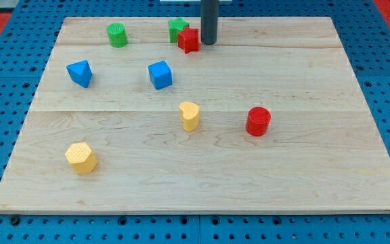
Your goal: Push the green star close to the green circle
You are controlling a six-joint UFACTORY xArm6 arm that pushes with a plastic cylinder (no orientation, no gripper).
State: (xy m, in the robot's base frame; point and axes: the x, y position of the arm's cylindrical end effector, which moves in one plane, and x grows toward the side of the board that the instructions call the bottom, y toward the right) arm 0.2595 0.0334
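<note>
The green star (176, 29) sits near the view's top, left of centre, with a red star (189, 40) touching its lower right side. The green circle (117, 34) stands to the view's left of the green star, a clear gap between them. My tip (208, 43) is the lower end of the dark rod, just right of the red star and close to it, on the far side of it from the green star.
A blue triangular block (79, 72) and a blue cube (160, 74) lie below the green blocks. A yellow heart (189, 115), a red circle (258, 121) and a yellow hexagon (80, 158) lie lower down. The wooden board (317, 169) has blue pegboard around it.
</note>
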